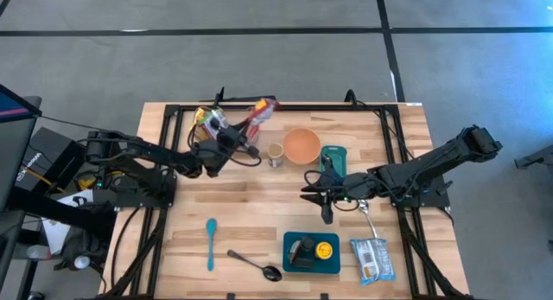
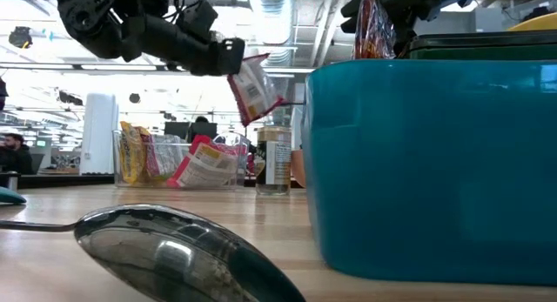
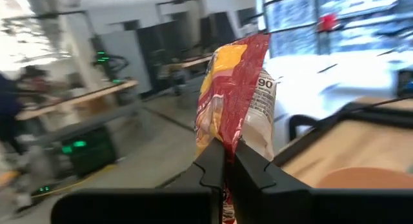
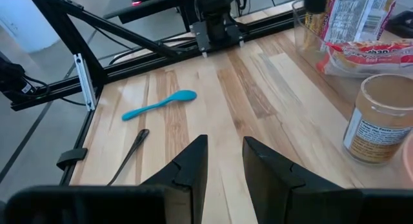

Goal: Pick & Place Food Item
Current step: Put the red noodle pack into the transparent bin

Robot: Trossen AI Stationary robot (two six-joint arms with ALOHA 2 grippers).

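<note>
My left gripper (image 1: 235,143) is at the table's far left-middle, shut on a red, yellow and white snack packet (image 3: 235,95). The packet is lifted off the table and also shows in the low view (image 2: 252,89), in the air above a glass jar (image 2: 277,158). My right gripper (image 1: 306,194) is open and empty over the middle of the table. It points toward the table's left edge, and its own view (image 4: 224,161) looks over the wooden table. My left gripper pinches the packet's near end (image 3: 226,145) between its two fingers. The fingers come roughly level, pointing toward the table's far right. The packet sticks out ahead of the fingertips, tilted and clear of the table.
A clear bin (image 1: 207,118) with more packets stands at the far left. The jar (image 1: 275,155), an orange bowl (image 1: 301,145) and a green container (image 1: 333,155) stand mid-far. A blue spoon (image 1: 210,242), metal spoon (image 1: 255,264), teal box (image 1: 311,251) and silver packet (image 1: 371,258) lie near.
</note>
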